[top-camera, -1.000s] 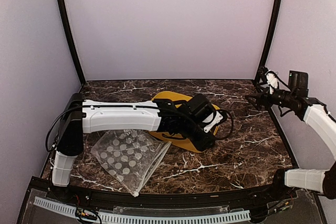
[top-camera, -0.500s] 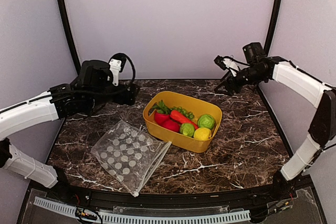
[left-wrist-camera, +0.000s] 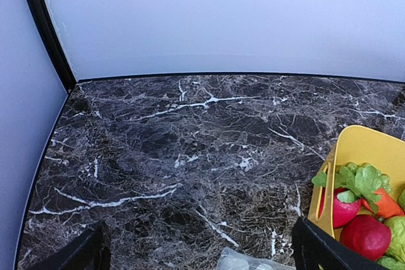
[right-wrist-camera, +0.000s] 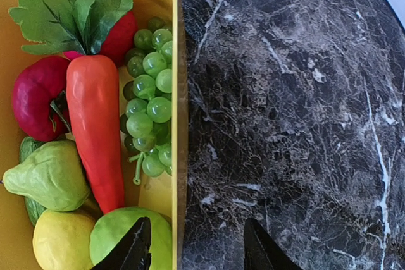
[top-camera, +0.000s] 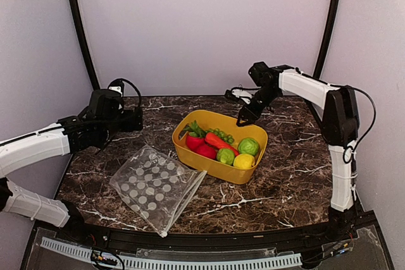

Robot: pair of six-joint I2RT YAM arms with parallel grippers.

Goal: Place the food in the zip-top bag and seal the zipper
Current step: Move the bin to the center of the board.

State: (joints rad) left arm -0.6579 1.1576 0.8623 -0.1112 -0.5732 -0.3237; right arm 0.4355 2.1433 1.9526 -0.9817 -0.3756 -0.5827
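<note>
Bag (top-camera: 155,191) flat on table (top-camera: 285,181), near left. Bin (top-camera: 214,170) just right of it, mid-table, touching. Food (top-camera: 218,148) all inside bin: lemon (top-camera: 243,161) at near corner, grapes (right-wrist-camera: 149,102) against far wall. Left arm comes in low from left edge, forearm about level. Left gripper (top-camera: 136,119) points right, above marble behind bag; fingers (left-wrist-camera: 85,254) spread wide, nothing between. Right arm rises straight from base, bends at high elbow, forearm slopes down leftward. Right gripper (top-camera: 242,118) hangs over bin's far rim, fingertips (right-wrist-camera: 134,246) partly apart, one over food, other over table; holds nothing.
</note>
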